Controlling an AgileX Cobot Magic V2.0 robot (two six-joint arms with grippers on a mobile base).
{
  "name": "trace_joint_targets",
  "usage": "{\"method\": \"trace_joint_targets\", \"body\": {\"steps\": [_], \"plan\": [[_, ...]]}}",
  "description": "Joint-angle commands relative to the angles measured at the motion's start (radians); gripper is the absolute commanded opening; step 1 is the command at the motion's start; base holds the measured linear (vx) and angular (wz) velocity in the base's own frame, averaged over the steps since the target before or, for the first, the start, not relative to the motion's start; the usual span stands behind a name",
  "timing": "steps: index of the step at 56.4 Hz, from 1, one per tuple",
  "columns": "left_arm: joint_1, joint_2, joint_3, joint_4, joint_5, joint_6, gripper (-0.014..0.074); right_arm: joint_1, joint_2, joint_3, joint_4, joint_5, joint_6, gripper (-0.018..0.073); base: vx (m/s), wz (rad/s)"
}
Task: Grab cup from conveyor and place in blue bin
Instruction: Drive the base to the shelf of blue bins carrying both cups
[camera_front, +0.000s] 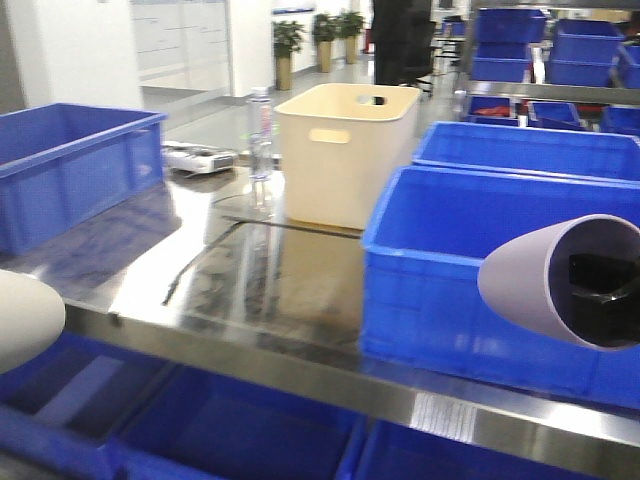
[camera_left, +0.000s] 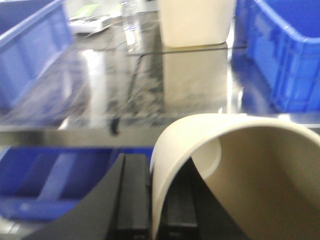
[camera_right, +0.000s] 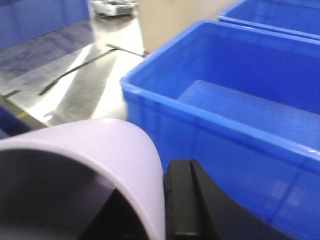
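A lilac cup (camera_right: 95, 145) lies on its side in my right gripper (camera_right: 159, 210), which is shut on its wall, one black finger (camera_right: 182, 200) outside and one inside. In the front view this cup (camera_front: 545, 275) hangs before the near wall of the blue bin (camera_front: 450, 270), whose empty inside (camera_right: 235, 100) shows in the right wrist view. My left gripper (camera_left: 156, 200) is shut on the wall of a cream cup (camera_left: 260, 165), also seen at the left edge (camera_front: 25, 315). The conveyor is out of view.
A steel table (camera_front: 250, 290) carries a cream tub (camera_front: 345, 150), another blue tub at the left (camera_front: 70, 170), one behind the blue bin (camera_front: 530, 150), a clear bottle (camera_front: 260, 140) and a dark cable (camera_front: 195, 265). More blue tubs (camera_front: 230, 430) sit beneath the table.
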Motion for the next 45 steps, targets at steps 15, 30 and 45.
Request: {"method": "trace_joint_targets", "body": {"steps": [15, 30, 45], "plan": [[-0.008, -0.006, -0.028, -0.018, -0.096, -0.002, -0.0007, -0.002, -0.014, -0.028, -0.010, -0.092, 0.001, -0.0009, 0.25, -0.42], [-0.008, -0.006, -0.028, -0.018, -0.096, -0.002, -0.0007, -0.002, -0.014, -0.028, -0.010, -0.090, 0.001, -0.0009, 0.21, -0.32], [-0.008, -0.006, -0.028, -0.018, -0.096, -0.002, -0.0007, -0.002, -0.014, -0.028, -0.010, -0.090, 0.001, -0.0009, 0.19, -0.20]]}}
